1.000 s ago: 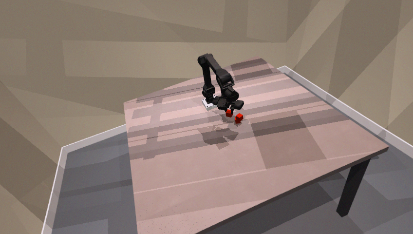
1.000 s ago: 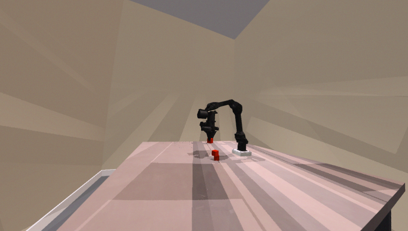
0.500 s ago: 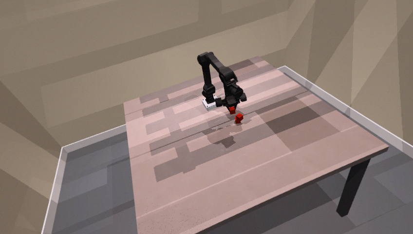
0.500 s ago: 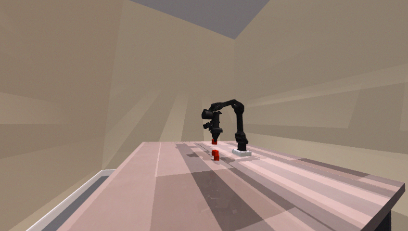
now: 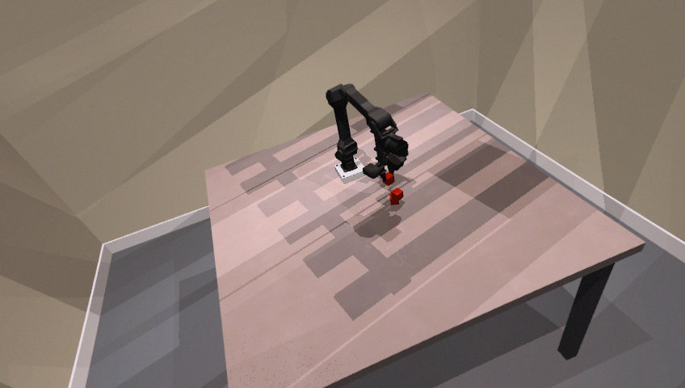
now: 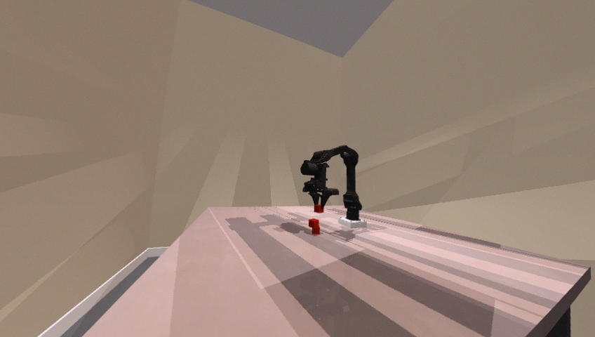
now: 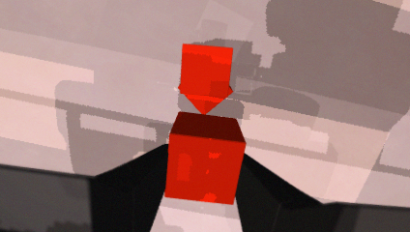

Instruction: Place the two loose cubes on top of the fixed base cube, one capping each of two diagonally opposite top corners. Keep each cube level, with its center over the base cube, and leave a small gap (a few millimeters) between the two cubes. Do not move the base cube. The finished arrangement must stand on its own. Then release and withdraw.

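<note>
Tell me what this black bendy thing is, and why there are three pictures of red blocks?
It is a robot arm bolted to a pinkish table. One picture looks down from high up, one looks along the table from the side, and one comes from a camera on the arm's wrist. Its gripper pinches one red cube up in the air. On the table stands a little stack: another red cube sitting off-centre on a base cube.

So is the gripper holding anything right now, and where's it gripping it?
Yes: the gripper holds a red cube, one finger on each of two opposite side faces, above the table.
</note>
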Controlling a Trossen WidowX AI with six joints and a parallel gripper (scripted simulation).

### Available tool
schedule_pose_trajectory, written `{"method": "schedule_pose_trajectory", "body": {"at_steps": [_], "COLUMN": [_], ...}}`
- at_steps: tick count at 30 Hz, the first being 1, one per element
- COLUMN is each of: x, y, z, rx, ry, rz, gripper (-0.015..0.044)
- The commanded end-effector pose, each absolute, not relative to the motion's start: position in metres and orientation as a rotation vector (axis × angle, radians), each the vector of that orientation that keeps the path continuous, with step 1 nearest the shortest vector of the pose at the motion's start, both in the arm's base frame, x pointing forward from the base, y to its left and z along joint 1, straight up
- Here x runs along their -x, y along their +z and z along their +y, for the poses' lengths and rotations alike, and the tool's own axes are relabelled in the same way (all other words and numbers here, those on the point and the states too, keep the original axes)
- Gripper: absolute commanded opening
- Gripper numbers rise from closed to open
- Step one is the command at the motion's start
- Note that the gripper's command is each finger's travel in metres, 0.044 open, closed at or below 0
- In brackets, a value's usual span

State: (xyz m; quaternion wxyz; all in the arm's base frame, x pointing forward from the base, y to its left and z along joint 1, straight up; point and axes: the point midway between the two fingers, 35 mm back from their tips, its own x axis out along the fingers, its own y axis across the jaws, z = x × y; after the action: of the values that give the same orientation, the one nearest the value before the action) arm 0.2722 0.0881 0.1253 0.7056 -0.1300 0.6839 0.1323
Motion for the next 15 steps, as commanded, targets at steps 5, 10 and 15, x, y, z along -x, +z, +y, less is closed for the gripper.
{"method": "schedule_pose_trajectory", "body": {"at_steps": [5, 10, 15], "x": [-0.270, -0.270, -0.269], "y": [0.123, 0.108, 0.095], "z": [0.089, 0.088, 0.088], "rx": [0.331, 0.333, 0.334], "ry": [0.330, 0.332, 0.334], "rz": [1.511, 1.512, 1.512], "gripper": [0.0105, 0.0105, 0.0105]}}
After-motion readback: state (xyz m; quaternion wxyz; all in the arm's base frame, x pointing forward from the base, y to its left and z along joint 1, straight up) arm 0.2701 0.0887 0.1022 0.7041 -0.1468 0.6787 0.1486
